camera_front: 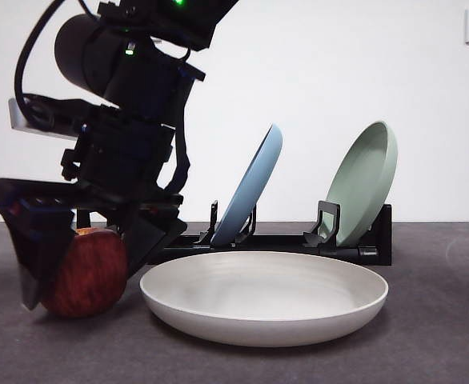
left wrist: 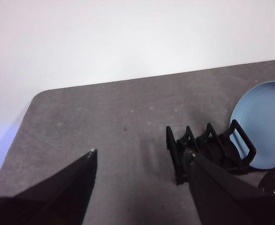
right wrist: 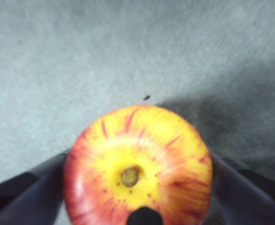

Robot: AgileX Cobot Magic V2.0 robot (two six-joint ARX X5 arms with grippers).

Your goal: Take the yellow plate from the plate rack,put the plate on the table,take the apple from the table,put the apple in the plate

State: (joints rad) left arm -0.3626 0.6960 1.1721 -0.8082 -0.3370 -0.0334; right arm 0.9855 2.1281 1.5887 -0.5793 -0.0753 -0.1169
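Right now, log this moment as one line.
right gripper: around apple, on table | yellow plate: on table | left gripper: open

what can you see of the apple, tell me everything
The apple is deep red from the side, with faint yellow streaks. From above, in the right wrist view, it shows a yellow-orange crown with red streaks running out from a small brownish stem pit. It looks smooth and whole. It sits upright on the dark grey table, left of the cream yellow plate and apart from it. The right gripper straddles it, a black jaw close against each side.
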